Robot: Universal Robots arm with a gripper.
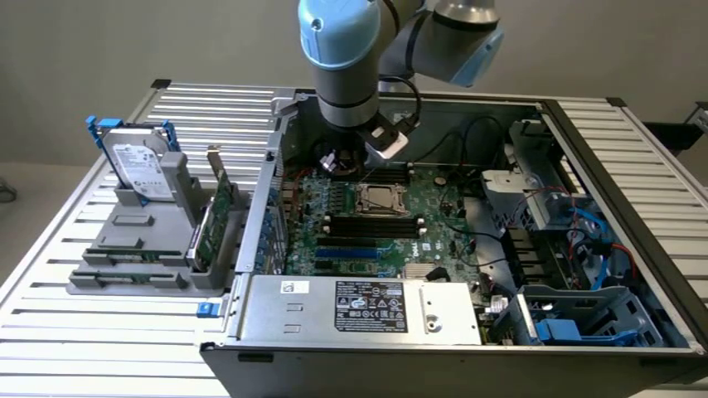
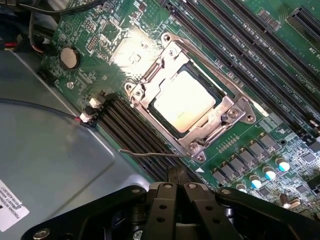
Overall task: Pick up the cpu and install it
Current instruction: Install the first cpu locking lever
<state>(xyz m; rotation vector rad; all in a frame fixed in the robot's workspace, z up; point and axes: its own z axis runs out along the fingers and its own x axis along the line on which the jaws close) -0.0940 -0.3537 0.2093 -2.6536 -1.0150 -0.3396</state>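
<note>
Hovering claw (image 2: 176,182) over mobo (image 1: 443,236), jaws shut, gripping nothing. Cpu (image 1: 382,199) sitting in socket frame (image 2: 232,114), ctr of exterior view, just beside my tips. Am judging placing step done; thin lever (image 2: 150,153) looking unlatched, prob.

The small square cpu (image 2: 184,100) has a pale silver metal top, set inside a dull silver steel socket frame (image 2: 235,115). Around it the flat motherboard (image 2: 150,15) is deep green, crossed by rows of long black memory slots (image 2: 135,130) and dotted with silver-and-teal round capacitors (image 2: 270,172). The matte pincer (image 2: 176,186) is black.

In the exterior view, the round-jointed robot arm (image 1: 343,50) at upper centre is pale blue and grey. At that view's left, the silver hard drive (image 1: 141,162) bears a white label and a blue bracket, on a grey plastic rack (image 1: 138,249). The slatted metal counter (image 1: 66,332) is striped pale grey. The silver power supply box (image 1: 370,307) at lower centre carries a black label.
</note>
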